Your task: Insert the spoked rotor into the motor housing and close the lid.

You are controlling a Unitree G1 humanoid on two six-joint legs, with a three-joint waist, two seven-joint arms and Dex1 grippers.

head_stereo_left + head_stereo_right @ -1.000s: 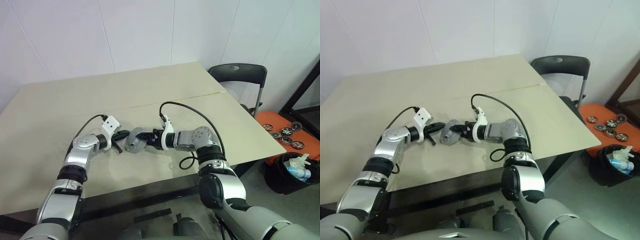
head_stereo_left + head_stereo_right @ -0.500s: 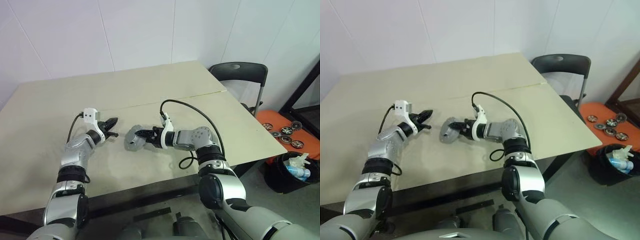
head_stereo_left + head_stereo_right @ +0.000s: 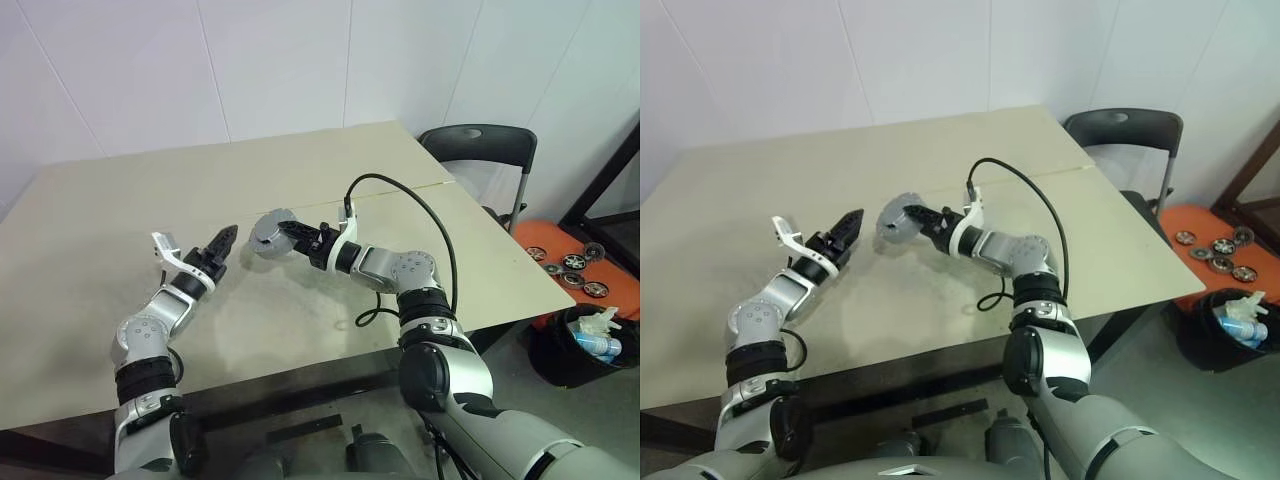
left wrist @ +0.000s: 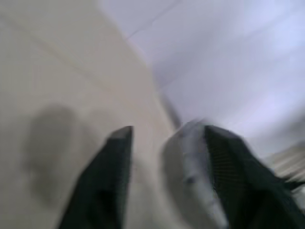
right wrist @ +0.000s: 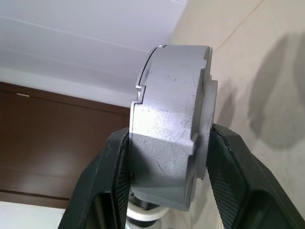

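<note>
My right gripper (image 3: 279,236) is shut on the motor housing (image 3: 266,230), a round grey metal piece held on edge above the table (image 3: 120,200). In the right wrist view the two black fingers (image 5: 110,167) clamp its flat faces, and the housing (image 5: 171,95) shows a seam around its side. I cannot tell the lid apart from the housing. The spoked rotor is hidden. My left gripper (image 3: 222,240) hovers a short way to the left of the housing, pointing toward it. It is open with nothing between its fingers (image 4: 112,167).
A dark chair (image 3: 478,150) stands off the table's far right corner. On the floor to the right lie an orange tray (image 3: 575,275) with several round parts and a black bin (image 3: 590,350). A seam crosses the tabletop behind the grippers.
The left gripper drew back leftward from the housing, rolled over, rose and opened. The right gripper lifted the housing up and farther back over the table.
</note>
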